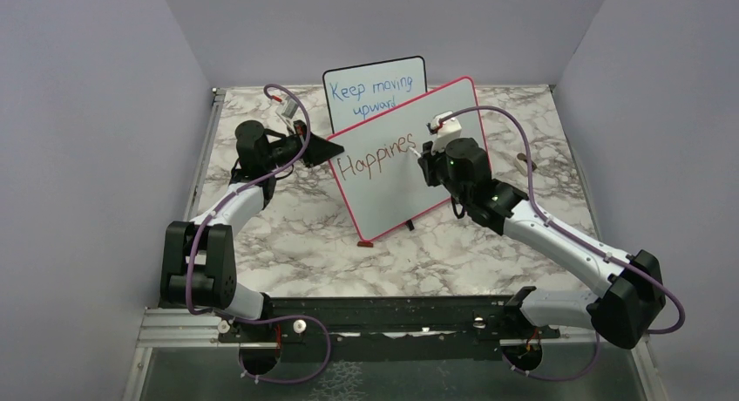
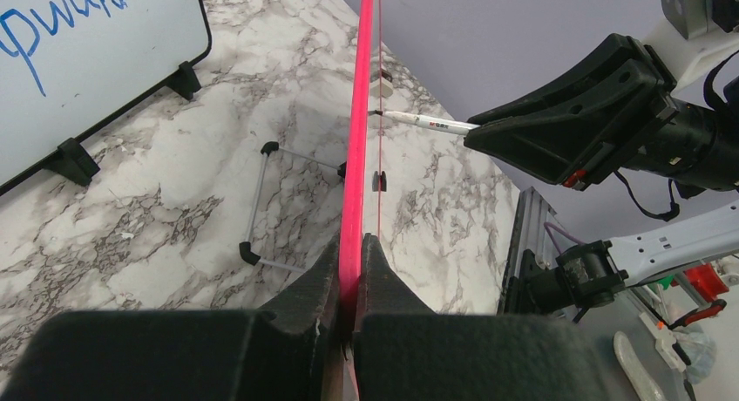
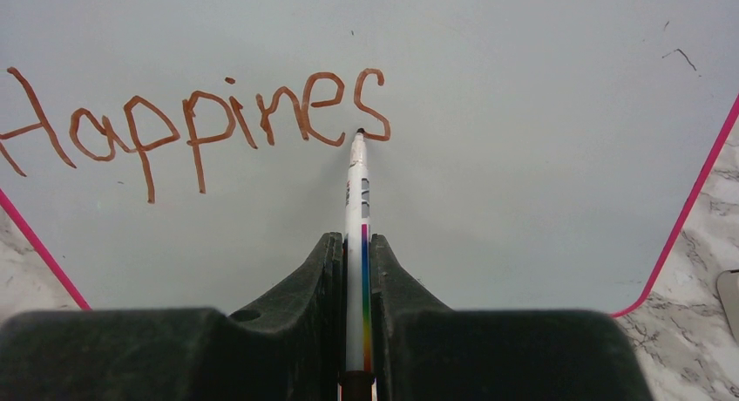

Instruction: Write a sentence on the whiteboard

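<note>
My right tool (image 3: 357, 241) pinches the marker (image 3: 358, 183), tip on the whiteboard (image 3: 523, 113) at the last s of the sentence (image 3: 200, 122), blank space runs rightward from the tip; my left tool (image 2: 350, 244) clamps the board's edge.

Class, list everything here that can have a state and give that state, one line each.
whiteboard, standing, one edge clamped.
sentence, unfinished: "Happines".
marker, gripped, tip on the last s.
left gripper, shut on the whiteboard's frame.
right gripper, shut on the marker.
small board, standing behind, blue writing on it.
</note>
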You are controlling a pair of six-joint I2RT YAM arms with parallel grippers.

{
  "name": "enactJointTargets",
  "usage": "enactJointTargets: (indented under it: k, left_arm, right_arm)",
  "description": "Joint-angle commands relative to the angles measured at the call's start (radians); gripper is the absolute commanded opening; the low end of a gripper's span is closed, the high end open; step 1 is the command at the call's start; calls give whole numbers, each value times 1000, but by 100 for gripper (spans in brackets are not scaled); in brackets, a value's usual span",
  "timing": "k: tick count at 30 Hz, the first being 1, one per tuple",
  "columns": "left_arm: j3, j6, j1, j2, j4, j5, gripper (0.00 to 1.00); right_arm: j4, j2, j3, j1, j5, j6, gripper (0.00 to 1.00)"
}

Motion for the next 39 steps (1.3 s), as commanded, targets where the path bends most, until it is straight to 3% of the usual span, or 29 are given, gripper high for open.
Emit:
enactJointTargets:
  k: [1,15,39]
  left_arm:
    - [-1,64,-4,28,-57,5,0]
    - [1,69,-4,26,-64,6,0]
    - [3,73,-3,28,-70,4,0]
  right_arm:
    - [45,-36,9,-2,25,9,1]
    - [75,-36,7,-76,17,-3,1]
    - [122,21,44,-91,-31,-17,1]
